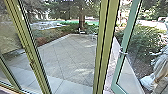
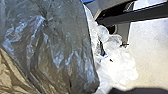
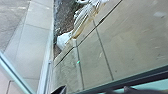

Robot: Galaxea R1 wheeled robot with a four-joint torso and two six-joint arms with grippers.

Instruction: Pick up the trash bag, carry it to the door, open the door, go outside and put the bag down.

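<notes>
A: Where do we find the trash bag (image 2: 57,45)?

B: Close before the left wrist camera, its dark plastic creased, beside pale plastic (image 2: 120,65). We judge the left arm carries it, leaving the right arm for the door (image 1: 128,30).

A: And the jaws?

B: We cannot tell, for either gripper, whether they are open, closed or gripping anything.

A: The door's position?

B: Ajar, apart from the post (image 1: 106,45), with the paved yard (image 1: 67,55) beyond. Its glass (image 3: 120,45) is near the right wrist, in our judgement to keep the way free for the bag.
</notes>
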